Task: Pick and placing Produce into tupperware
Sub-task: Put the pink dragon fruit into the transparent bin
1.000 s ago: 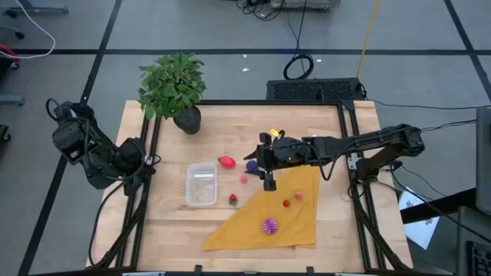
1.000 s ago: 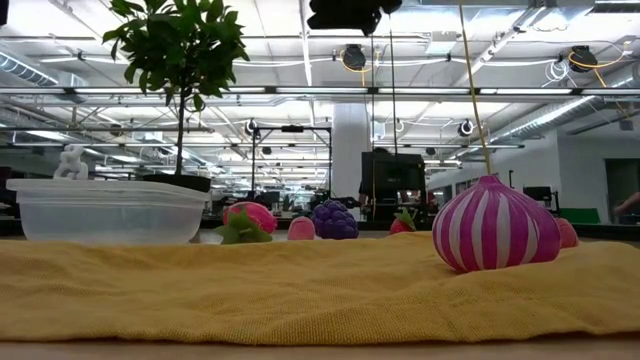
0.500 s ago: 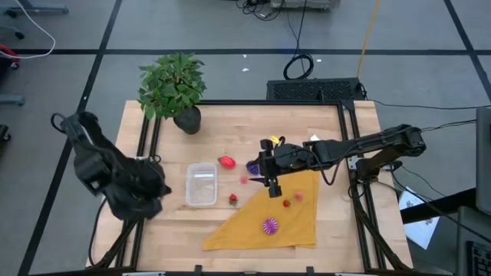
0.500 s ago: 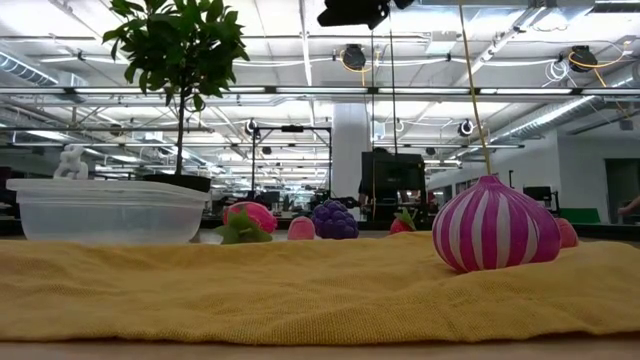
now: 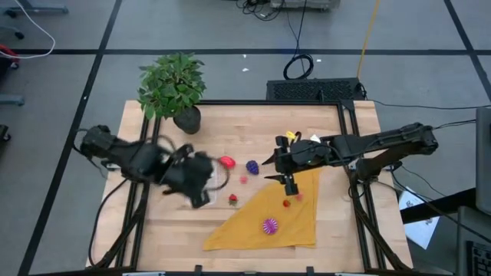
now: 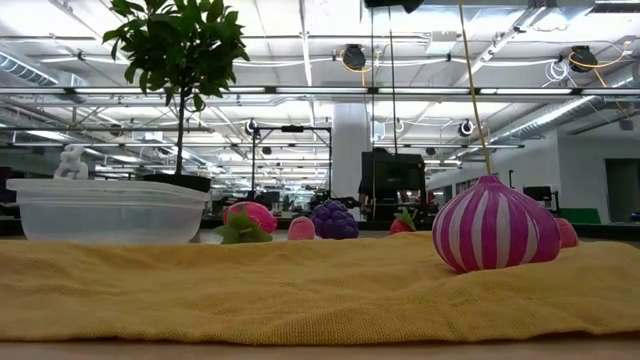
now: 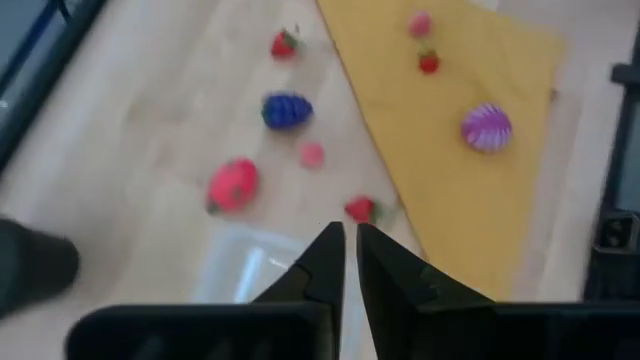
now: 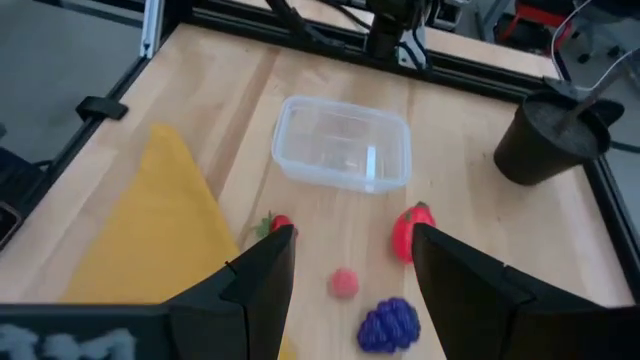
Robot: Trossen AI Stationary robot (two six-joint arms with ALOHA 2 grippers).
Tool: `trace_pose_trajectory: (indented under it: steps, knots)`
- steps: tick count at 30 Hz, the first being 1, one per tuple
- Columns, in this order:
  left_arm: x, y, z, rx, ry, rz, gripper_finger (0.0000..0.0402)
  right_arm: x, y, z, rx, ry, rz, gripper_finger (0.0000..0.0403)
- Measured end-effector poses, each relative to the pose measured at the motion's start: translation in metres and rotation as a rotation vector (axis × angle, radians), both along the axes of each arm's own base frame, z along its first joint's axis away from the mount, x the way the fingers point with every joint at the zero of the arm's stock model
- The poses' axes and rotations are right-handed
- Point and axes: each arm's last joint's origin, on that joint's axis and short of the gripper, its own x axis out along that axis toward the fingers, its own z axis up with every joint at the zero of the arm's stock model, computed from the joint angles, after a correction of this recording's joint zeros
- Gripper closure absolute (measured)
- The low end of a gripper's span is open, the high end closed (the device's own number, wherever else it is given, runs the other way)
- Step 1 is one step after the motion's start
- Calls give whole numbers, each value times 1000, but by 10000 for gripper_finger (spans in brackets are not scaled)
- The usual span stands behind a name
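Left hand (image 7: 346, 262) pressed together over clear box (image 8: 343, 143); right hand (image 8: 347, 262) spread above pink fruit (image 8: 344, 282) on worktop (image 5: 322, 123).

- Two dark fingers (image 8: 262, 285) of the right gripper (image 8: 352, 285) frame the bottom of the shot, spread wide apart with nothing between them.
- Dead centre, the clear tupperware (image 8: 343, 142) sits empty on the wooden table (image 8: 250, 95).
- Lower right of the box: a red fruit (image 8: 408, 230) with a green leaf.
- Bottom centre, a small pink piece (image 8: 345, 282), then purple grapes (image 8: 390, 325) just beside it.
- A tiny strawberry (image 8: 277, 223) peeks by the left finger.
- Yellow cloth (image 8: 150, 235) fills the lower left.
- A dark plant pot (image 8: 550, 137) stands at the right edge.
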Motion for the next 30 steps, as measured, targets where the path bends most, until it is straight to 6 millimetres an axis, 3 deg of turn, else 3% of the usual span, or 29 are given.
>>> trace_pose_trajectory:
  steps: [3, 6, 10, 13, 23, 30]
  knots:
    - [5, 24, 22, -8, -37, -18, 366, -8, 0, 3, 17, 15, -7, 211]
    - [-7, 37, 45, 13, -70, -20, 366, -9, 2, -2, 25, 17, -3, 211]
    - [-37, 35, 73, 69, -144, 31, 366, -1, 9, -16, -5, 33, 35, 211]
    - [-60, 25, 91, 88, -237, -46, 366, 12, 12, -22, -23, -4, 53, 211]
    - [-90, -2, 100, 120, -306, -184, 366, 57, 0, -51, 7, -67, 24, 211]
    - [-96, -9, 101, 149, -316, -241, 366, 75, -16, -63, 111, -100, -7, 211]
